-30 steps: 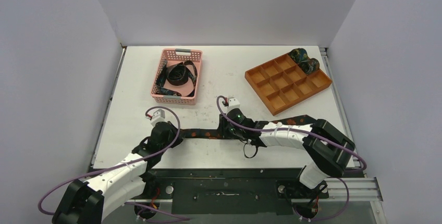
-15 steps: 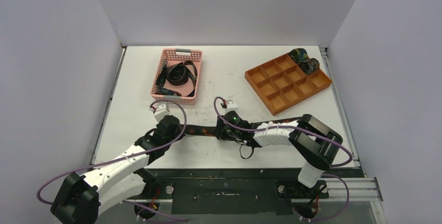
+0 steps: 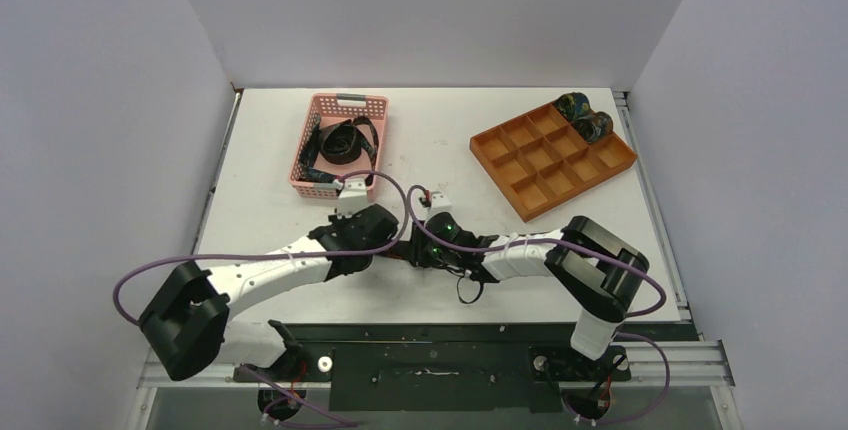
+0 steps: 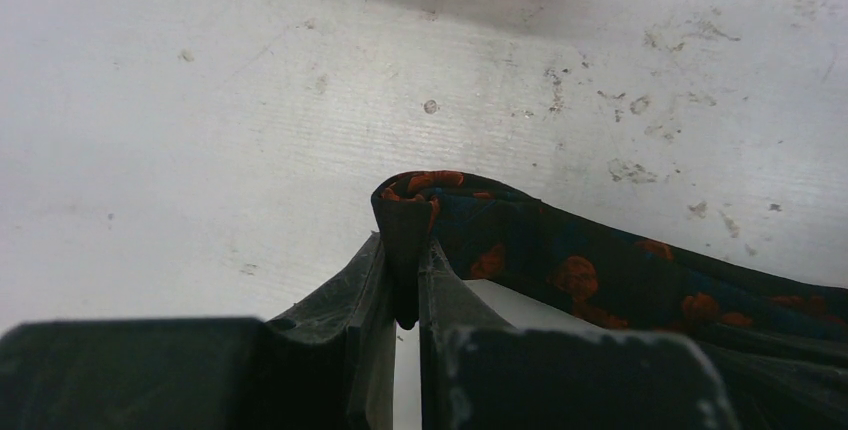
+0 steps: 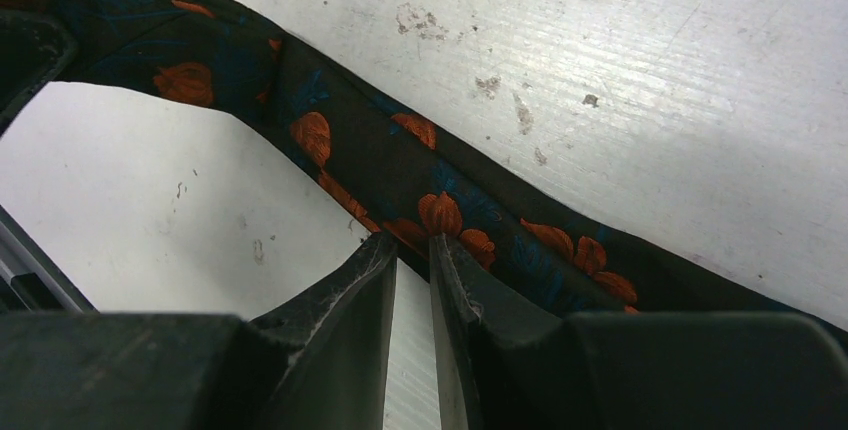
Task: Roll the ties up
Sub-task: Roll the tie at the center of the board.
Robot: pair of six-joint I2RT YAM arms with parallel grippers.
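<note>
Left wrist cam: my left gripper (image 4: 405, 250) is clamped on the folded end of the dark fabric necktie with orange-red motifs (image 4: 580, 275), which lies across the near middle of the scuffed white tabletop (image 4: 200, 100). I'd guess that's to start the roll. My right gripper (image 5: 412, 245) is nearly closed at the strip's edge further along, probably to anchor it, but I can't tell if it's actually pinching.

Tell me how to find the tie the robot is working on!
Look at the white table, near its front edge where the two arms meet. The tie stretches between them, its end pinched in the left gripper. It is dark with orange-red blobs, and it is the only one out on the table, not in the pink basket or the orange tray.
</note>
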